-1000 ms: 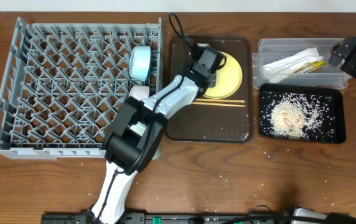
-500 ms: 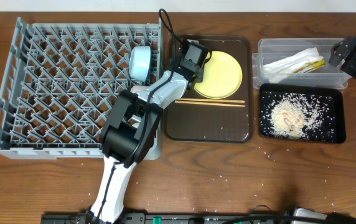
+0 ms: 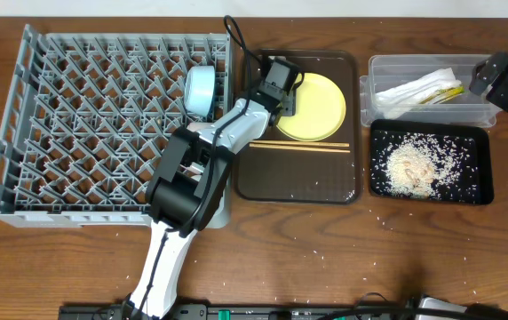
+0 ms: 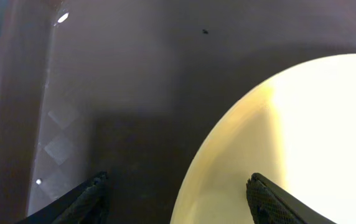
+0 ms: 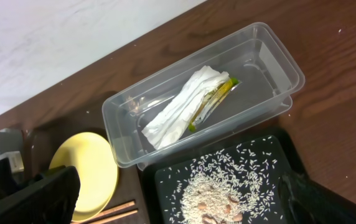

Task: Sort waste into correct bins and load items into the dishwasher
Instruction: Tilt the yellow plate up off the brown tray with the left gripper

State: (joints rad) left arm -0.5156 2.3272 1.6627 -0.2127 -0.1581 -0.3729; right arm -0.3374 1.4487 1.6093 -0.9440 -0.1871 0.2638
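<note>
Two open claws: right claw (image 5: 184, 202) idle near the tub (image 3: 427, 111), left claw (image 4: 181, 194) has slid from plate (image 3: 321, 107) centre to its left rim, likely grabbing it for the rack (image 3: 85, 133).

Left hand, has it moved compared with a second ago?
Yes. The left hand has shifted left, off the middle of the yellow plate to its left rim, closer to the grey dish rack.

Stretches left arm (image 3: 227, 142) forward, left gripper (image 4: 178, 199) pointing down, jaws spread; holds right gripper (image 5: 184, 196) raised, jaws wide apart.
</note>
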